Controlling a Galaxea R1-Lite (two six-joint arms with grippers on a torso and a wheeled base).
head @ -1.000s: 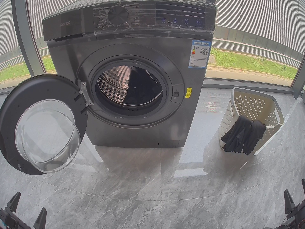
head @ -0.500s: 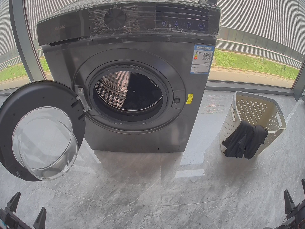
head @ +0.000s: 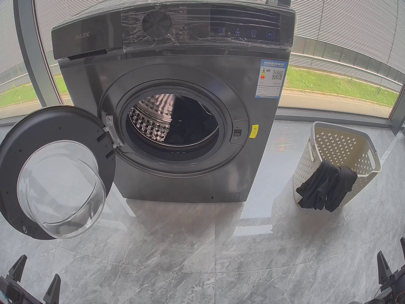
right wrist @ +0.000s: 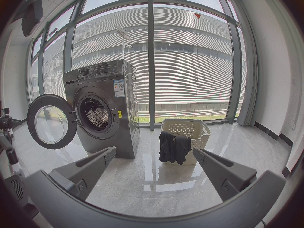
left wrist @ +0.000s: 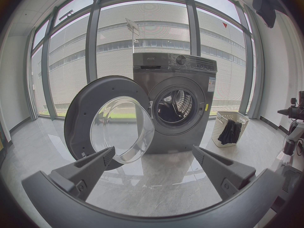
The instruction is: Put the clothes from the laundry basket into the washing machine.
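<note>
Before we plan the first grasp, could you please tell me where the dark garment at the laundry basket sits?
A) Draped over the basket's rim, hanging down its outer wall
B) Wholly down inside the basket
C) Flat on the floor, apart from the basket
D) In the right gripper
A: the dark garment hangs over the near rim of the laundry basket and down its outer wall, apart from the right gripper.

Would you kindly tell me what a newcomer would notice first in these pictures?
The grey washing machine stands central before the windows, its round door swung open on the robot's left. On the floor to its right sits a white laundry basket with dark clothes draped over its near rim. The left tool and right tool are open, holding nothing.
</note>
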